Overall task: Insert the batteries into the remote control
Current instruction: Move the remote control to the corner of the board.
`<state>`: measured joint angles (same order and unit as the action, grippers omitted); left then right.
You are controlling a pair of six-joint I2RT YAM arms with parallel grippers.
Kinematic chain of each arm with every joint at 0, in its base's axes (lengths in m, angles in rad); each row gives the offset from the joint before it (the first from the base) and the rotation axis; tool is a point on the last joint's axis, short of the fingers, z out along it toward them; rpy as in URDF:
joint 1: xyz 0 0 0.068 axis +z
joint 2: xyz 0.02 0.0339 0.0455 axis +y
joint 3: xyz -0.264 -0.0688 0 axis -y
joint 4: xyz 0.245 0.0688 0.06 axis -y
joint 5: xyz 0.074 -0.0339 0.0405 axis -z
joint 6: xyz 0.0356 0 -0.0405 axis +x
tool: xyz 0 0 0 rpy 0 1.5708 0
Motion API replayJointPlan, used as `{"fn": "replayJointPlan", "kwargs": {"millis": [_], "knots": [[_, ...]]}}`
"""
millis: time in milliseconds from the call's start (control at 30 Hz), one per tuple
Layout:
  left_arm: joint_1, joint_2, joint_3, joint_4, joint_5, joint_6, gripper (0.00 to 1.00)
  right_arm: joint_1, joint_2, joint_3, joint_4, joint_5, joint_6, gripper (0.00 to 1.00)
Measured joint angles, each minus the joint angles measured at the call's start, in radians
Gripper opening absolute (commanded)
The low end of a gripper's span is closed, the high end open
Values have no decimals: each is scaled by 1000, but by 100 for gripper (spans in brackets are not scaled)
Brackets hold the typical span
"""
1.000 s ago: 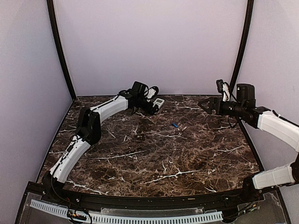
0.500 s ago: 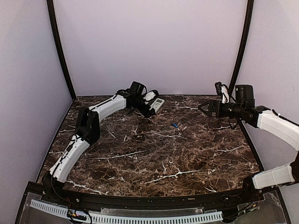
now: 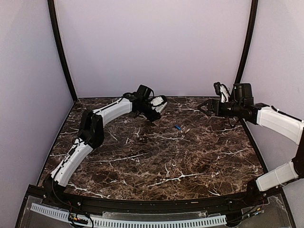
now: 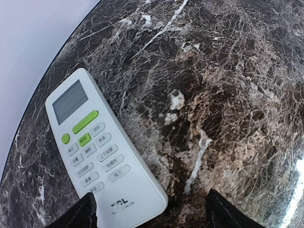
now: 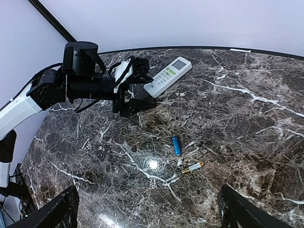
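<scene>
Top view, left side: left arm point(image 3: 102, 114) runs from the lower left corner up to the upper centre of the table point(image 3: 156, 166).

Left claw point(image 4: 151, 197): spread. In the left wrist view its two dark fingers point(image 4: 78, 216) sit at the bottom edge, well apart. The near end of the remote point(image 4: 102, 156) lies between them, close against the finger at lower left. The finger at lower right stands clear of it, with bare marble between. Not pinched.

Remote: flat on the table, buttons up. Grey screen at its far end, toward the upper left of the left wrist view; green buttons just below the screen. In the top view it sits at the upper centre, near the back edge.

Battery point(image 5: 176, 145): one blue stick, lying on the marble at mid frame in the right wrist view, below and right of the remote, apart from it. Touched by nothing.

Gold cylinder point(image 5: 192, 167): just beside the battery, lower right of it, not touching.

Right claw point(image 3: 205, 106): spread, nothing between the fingers. It hangs at the upper right of the top view, well apart from battery and remote.
</scene>
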<state>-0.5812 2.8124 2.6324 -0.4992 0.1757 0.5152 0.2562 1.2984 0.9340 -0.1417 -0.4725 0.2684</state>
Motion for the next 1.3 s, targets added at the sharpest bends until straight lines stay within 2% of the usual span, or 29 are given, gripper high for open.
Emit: {"fn": "replayJointPlan", "kwargs": {"millis": [133, 233, 367, 533, 700, 933, 1100, 1300], "knots": [[-5, 0, 0, -1, -2, -1, 66, 32, 27, 9, 22, 7, 38, 92], [-5, 0, -1, 0, -1, -4, 65, 57, 109, 65, 38, 29, 85, 85], [-5, -4, -23, 27, 3, -23, 66, 70, 275, 196, 66, 64, 168, 73], [8, -68, -144, 86, 56, -85, 69, 70, 551, 446, 118, 69, 293, 64], [26, -151, -292, 135, 131, -153, 73, 71, 887, 797, 160, 23, 361, 64], [44, -184, -351, 156, 163, -177, 75, 71, 1396, 1395, 178, -86, 489, 68], [55, -186, -368, 162, 158, -184, 77, 79, 1561, 1526, 202, -50, 605, 69], [68, -186, -371, 162, 151, -188, 78, 112, 1592, 1611, 198, 59, 684, 63]]}}
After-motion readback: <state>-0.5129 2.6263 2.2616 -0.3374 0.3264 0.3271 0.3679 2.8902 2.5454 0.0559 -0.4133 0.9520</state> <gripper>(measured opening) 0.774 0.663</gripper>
